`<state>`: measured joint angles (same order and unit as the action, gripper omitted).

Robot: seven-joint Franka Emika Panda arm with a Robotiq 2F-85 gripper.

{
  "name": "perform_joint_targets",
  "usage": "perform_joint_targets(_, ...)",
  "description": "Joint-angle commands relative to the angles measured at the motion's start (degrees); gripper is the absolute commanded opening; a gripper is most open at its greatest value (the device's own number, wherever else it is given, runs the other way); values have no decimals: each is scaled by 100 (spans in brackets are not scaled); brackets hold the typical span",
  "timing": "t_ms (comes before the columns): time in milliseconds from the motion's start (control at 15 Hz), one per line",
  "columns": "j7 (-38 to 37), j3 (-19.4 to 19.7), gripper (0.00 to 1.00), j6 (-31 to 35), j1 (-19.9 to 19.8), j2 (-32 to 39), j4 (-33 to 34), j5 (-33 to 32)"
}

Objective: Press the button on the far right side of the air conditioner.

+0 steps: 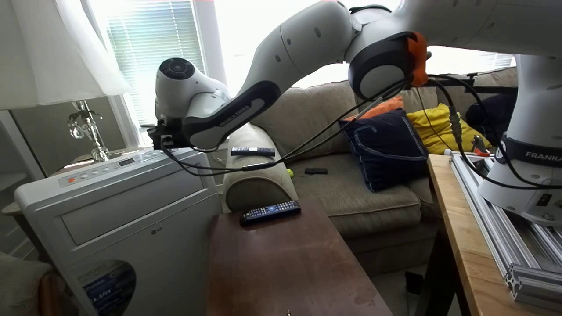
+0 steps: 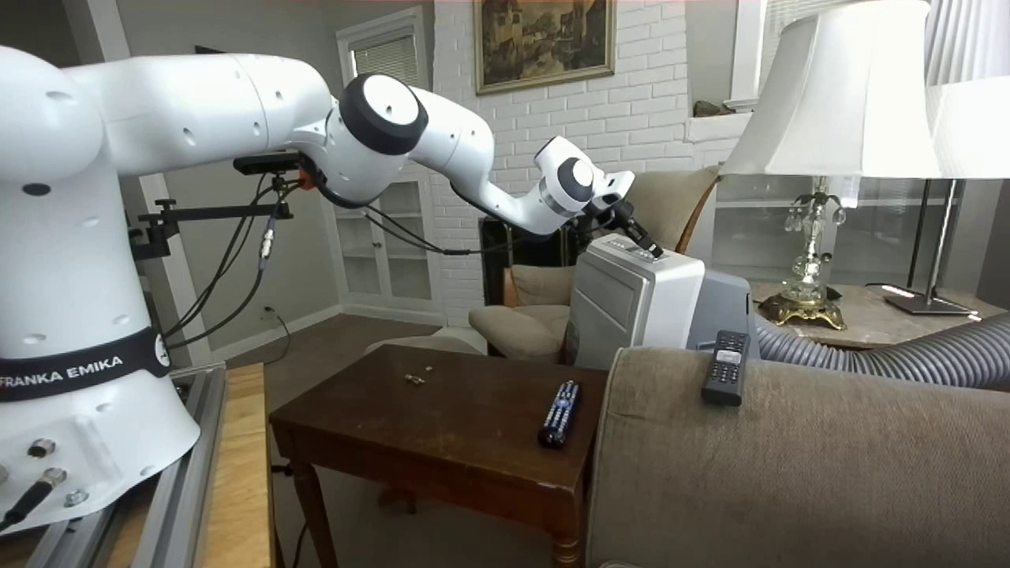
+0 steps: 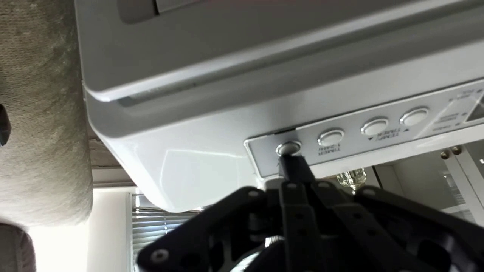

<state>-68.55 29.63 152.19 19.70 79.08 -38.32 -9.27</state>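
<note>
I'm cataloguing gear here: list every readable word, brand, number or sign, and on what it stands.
"FRANKA EMIKA": robot arm, and base.
"LG": air conditioner, front.
"PORTABLE": its sticker; other words blurred.
"TIMER 1-24Hr": control panel, upside down.
"TEMP/TIMER", two triangles: same panel.
Labels near display: blurred.
Keys on remote: too small.

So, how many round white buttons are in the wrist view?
4: first button at the black end effector, second, third and fourth rightward; others may sit off frame.

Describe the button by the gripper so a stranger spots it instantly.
Find the white LG air conditioner, then the control strip on top. The button is the strip's leftmost round one in the wrist view. Unlike the Timer button beside it, it has the gripper at its edge.
</note>
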Motion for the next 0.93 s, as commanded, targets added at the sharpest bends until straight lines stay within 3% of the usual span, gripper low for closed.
perform_joint_targets(0,-239,162,0,28,-26,230,350,-24)
perform_joint_targets(867,-147,148,0,-23,31,46,226,-4)
